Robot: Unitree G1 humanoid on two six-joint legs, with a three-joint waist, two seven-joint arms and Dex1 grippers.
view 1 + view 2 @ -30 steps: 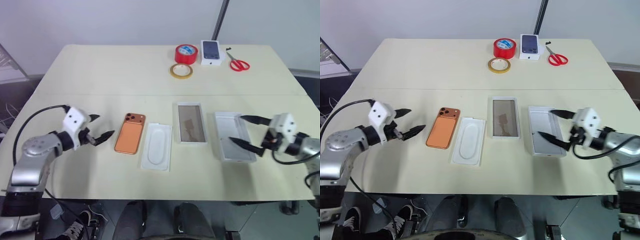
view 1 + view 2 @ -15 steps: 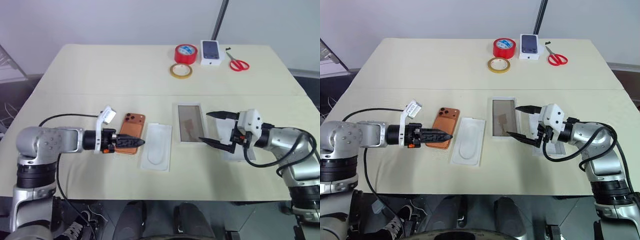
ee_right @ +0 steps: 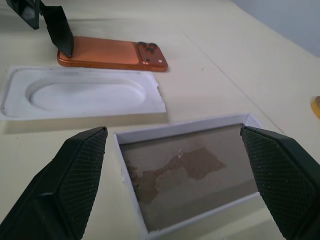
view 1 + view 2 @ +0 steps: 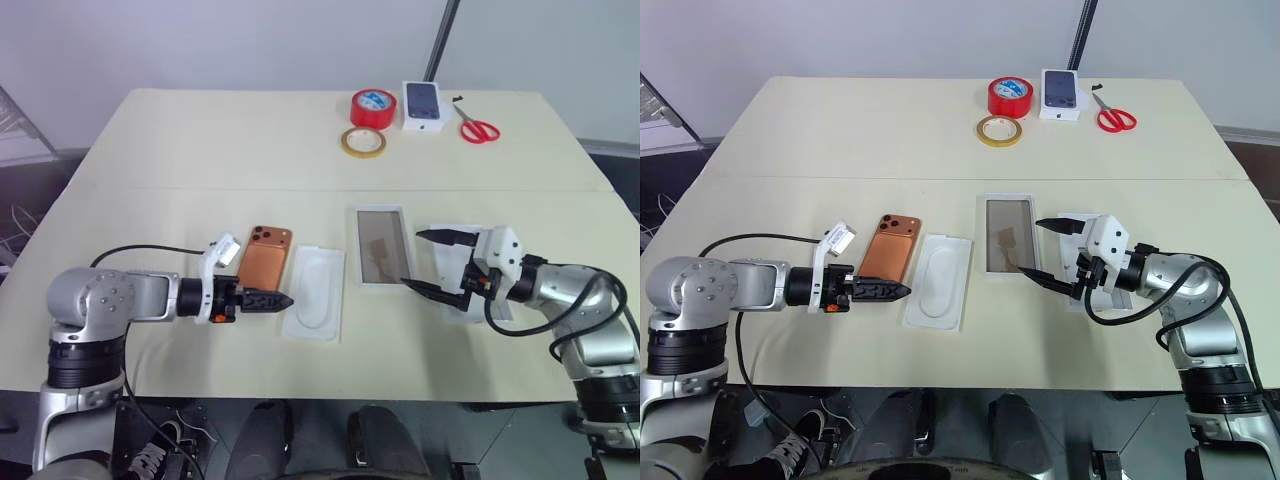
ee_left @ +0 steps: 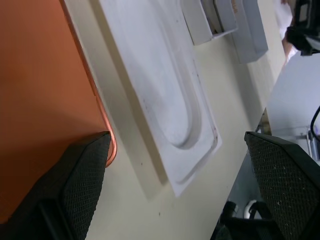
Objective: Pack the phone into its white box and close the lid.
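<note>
Left gripper (image 4: 272, 299) spread wide at the phone's (image 4: 262, 267) near corner, nothing held; I judged square alignment essential before pinching.

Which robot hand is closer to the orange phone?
The left gripper: its open fingers are at the phone's near end. The right gripper hovers open by the white box, farther away.
</note>
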